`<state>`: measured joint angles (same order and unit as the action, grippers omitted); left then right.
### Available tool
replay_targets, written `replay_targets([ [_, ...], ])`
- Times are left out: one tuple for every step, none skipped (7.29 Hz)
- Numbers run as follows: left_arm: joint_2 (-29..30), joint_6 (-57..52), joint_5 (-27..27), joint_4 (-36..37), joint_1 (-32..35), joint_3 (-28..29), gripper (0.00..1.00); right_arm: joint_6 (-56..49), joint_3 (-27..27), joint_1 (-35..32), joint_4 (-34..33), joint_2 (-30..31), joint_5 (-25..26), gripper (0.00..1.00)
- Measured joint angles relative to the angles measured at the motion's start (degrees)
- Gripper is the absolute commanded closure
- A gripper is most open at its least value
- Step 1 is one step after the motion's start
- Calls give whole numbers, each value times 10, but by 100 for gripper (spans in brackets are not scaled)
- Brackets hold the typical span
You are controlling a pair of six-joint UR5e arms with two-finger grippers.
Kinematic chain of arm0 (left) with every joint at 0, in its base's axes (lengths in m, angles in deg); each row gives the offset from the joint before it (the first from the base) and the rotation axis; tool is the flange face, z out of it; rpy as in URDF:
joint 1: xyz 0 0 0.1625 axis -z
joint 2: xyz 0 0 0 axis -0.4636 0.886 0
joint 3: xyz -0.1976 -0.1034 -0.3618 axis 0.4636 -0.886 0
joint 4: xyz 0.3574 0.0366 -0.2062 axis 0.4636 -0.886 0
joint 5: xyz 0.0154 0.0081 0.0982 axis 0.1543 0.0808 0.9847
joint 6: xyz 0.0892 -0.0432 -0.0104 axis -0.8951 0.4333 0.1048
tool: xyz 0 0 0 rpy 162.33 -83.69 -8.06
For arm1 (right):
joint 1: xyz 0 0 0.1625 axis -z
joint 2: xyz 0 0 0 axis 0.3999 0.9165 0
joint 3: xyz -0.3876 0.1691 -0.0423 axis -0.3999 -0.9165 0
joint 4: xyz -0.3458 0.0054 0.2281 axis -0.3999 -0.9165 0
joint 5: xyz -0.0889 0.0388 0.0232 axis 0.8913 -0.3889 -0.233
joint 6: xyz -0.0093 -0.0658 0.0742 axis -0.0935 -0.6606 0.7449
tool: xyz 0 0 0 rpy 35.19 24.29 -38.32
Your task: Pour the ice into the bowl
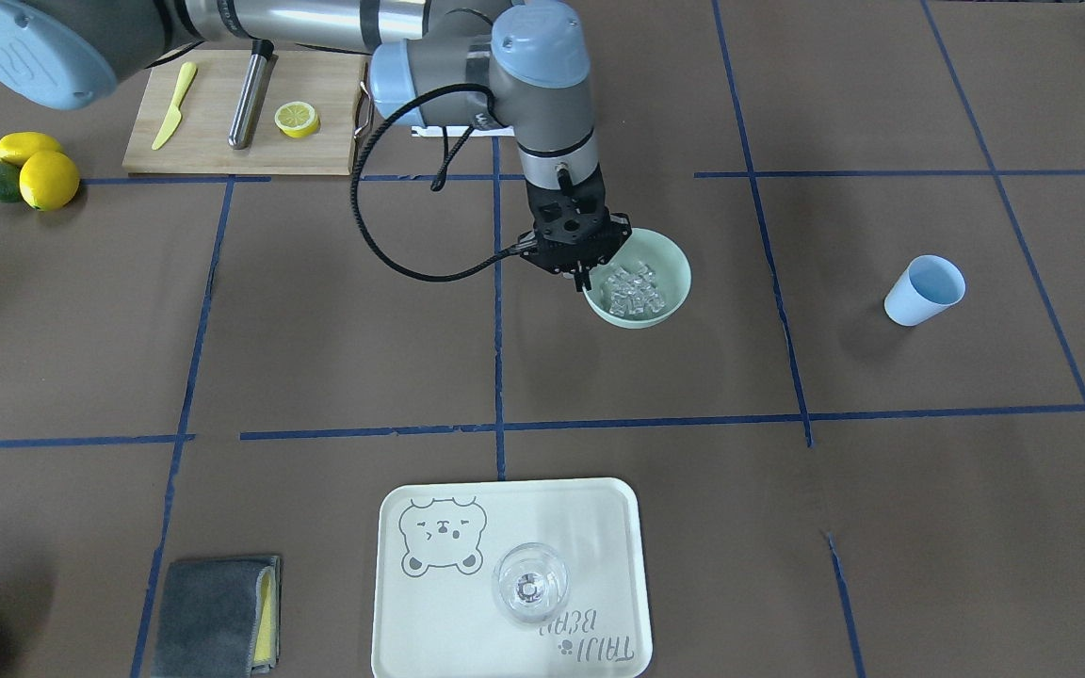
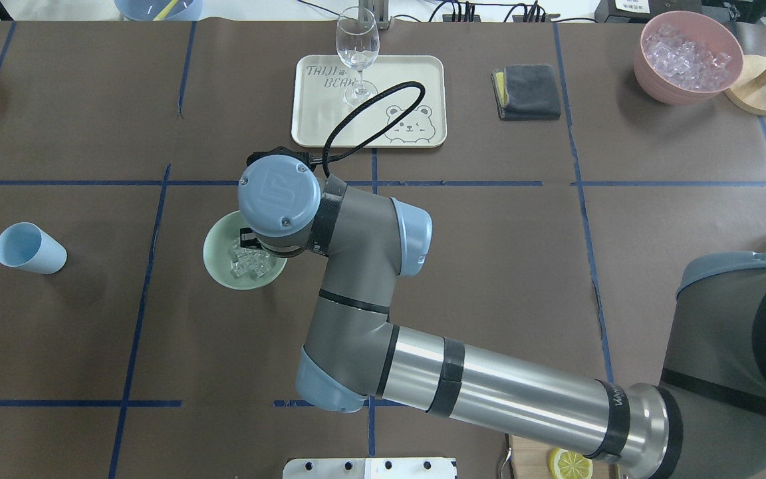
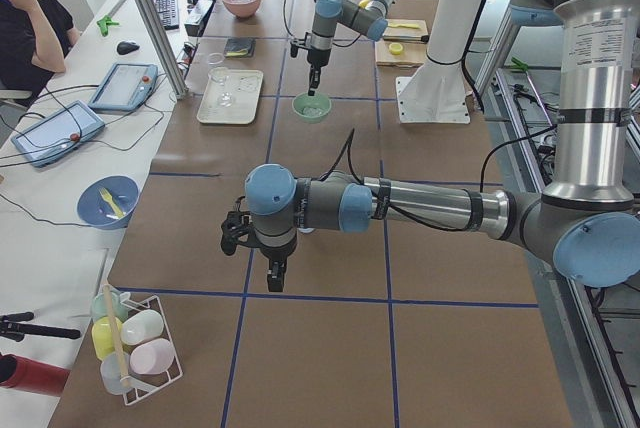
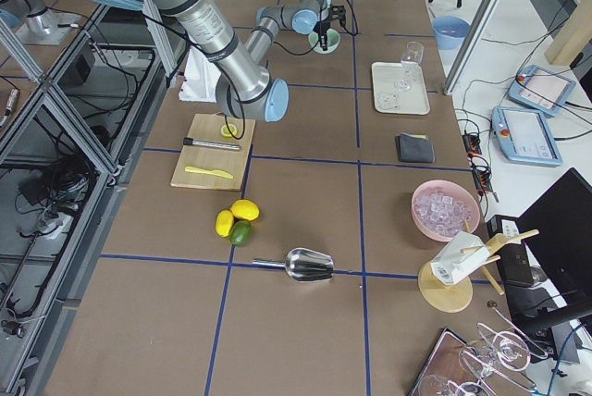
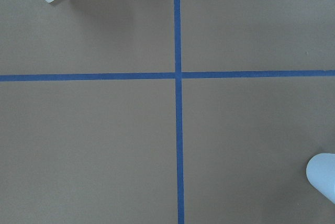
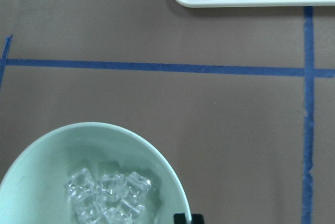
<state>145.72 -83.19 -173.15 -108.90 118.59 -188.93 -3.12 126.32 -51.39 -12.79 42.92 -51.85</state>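
Observation:
The pale mint-green bowl [image 1: 677, 256] is over mid-table with a pile of small clear ice cubes [image 1: 632, 290] inside. It also shows in the overhead view [image 2: 215, 258] and in the right wrist view [image 6: 42, 150], with the ice [image 6: 107, 195] at its bottom. My right gripper [image 1: 583, 281] points down over the bowl's rim, its fingers together and holding the rim; its tips [image 6: 187, 217] show at the rim. The light blue cup [image 1: 924, 290] stands empty, far from the bowl. My left gripper [image 3: 275, 273] shows only in the exterior left view, so I cannot tell whether it is open or shut.
A white tray [image 1: 429, 621] with a wine glass [image 1: 529, 584] lies near the far edge, beside a grey cloth [image 1: 213, 614]. A cutting board [image 1: 213, 155] with a knife and a lemon half is near the robot. A pink bowl [image 2: 649, 66] of ice stands at the far right.

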Motion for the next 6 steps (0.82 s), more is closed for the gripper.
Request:
replay_targets([
  [0, -1, 0, 0, 0, 0, 0, -33, 56, -38, 0, 51, -44, 100],
  [0, -4, 0, -1, 0, 0, 0, -77, 109, -84, 1, 107, -96, 100],
  [1, -10, 2, -3, 0, -1, 0, -136, 149, -134, 2, 161, -148, 100],
  [0, -39, 5, -10, 0, -1, 0, -210, 170, -187, 5, 211, -198, 100],
  [-1, -90, 7, -20, 0, 1, 0, -284, 177, -235, 5, 253, -238, 100],
  [-2, -126, 8, -24, 0, 4, 0, -346, 178, -277, 6, 291, -273, 100],
])
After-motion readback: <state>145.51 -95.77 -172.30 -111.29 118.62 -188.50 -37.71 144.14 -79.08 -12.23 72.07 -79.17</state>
